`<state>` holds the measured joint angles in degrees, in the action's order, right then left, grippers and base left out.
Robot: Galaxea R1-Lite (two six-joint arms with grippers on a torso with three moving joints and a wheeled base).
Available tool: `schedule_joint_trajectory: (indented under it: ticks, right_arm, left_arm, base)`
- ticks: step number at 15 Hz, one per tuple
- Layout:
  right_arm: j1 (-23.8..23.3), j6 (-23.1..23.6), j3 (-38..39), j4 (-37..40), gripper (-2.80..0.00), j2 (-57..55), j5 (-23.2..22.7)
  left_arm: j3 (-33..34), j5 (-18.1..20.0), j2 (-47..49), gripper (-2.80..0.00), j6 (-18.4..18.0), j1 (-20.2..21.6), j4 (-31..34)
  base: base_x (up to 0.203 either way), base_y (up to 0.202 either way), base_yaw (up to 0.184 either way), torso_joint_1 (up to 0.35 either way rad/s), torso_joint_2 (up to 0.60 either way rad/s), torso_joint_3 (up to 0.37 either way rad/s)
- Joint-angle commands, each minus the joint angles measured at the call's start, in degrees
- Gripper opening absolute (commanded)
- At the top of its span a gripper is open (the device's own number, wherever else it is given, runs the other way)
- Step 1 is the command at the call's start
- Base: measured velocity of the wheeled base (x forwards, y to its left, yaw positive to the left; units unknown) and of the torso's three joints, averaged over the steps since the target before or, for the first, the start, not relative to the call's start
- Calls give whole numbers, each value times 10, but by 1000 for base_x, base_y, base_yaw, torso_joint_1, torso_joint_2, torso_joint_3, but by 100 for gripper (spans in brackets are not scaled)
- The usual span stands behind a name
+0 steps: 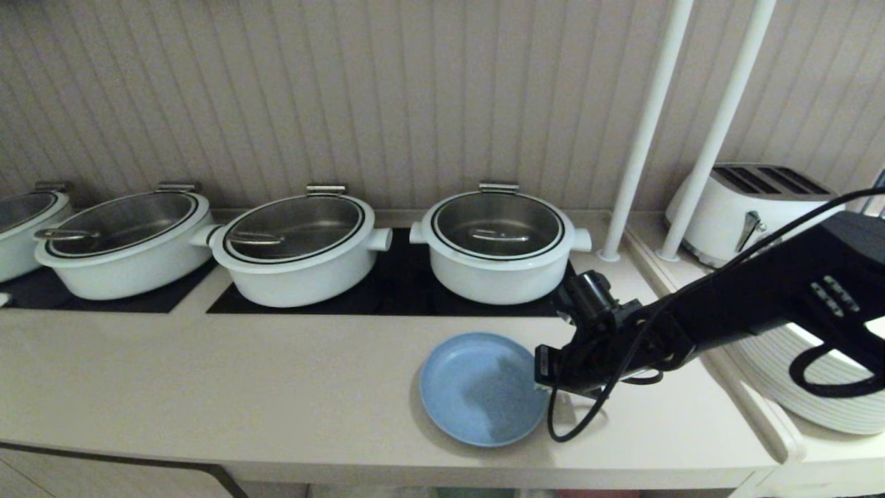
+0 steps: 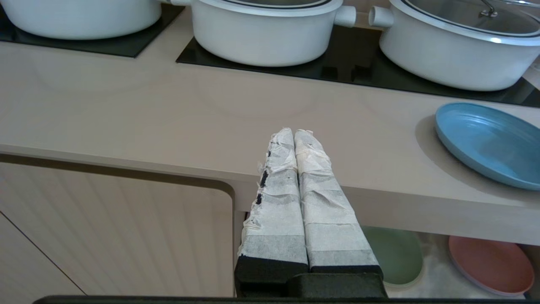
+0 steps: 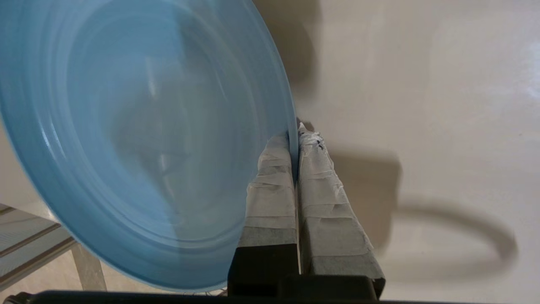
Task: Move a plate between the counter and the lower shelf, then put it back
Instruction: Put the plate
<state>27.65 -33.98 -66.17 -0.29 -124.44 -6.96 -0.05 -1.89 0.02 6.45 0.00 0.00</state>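
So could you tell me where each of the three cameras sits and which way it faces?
Head view: high, looking down at the counter, pots and plate; the right arm reaches in, right gripper at the plate's rim.
Left wrist view: behind the shut left gripper, low before the counter edge, facing the pots.
Right wrist view: behind the right gripper, pinching the plate's rim.
All three share the plate and counter.

four white pots [image 1: 498,252] with glass lids stand on the tabletop [image 1: 207,387]; one light-blue plate [image 1: 477,387]; one green plate [image 2: 396,259] and one pink plate [image 2: 491,264] below; one white toaster [image 1: 750,207]; one stack of white plates [image 1: 795,377]; two white poles [image 1: 646,131]; two black cooktop panels [image 1: 394,290]
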Motion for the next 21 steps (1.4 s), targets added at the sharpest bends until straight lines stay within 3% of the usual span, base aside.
schedule_joint_trajectory:
  ticks: [1,7,8,9,21]
  right_arm:
    - [-2,-2,-2,-1,-280,-4,0]
    - [-3,-2,-12,-6,-280,-5,-1]
    - [-3,-2,-12,-6,-238,-4,-1]
    - [-3,-2,-12,-6,0,-4,-1]
    - [-4,-1,-3,-15,0,25,10]
  left_arm:
    - [0,0,0,-280,1,0,0]
    - [0,0,0,-280,1,0,0]
    - [0,0,0,-280,1,0,0]
    - [0,0,0,-280,1,0,0]
    - [0,0,0,-280,1,0,0]
  base:
    - [0,0,0,0,0,0]
    - [0,0,0,0,0,0]
    - [0,0,0,0,0,0]
    - [0,0,0,0,0,0]
    - [0,0,0,0,0,0]
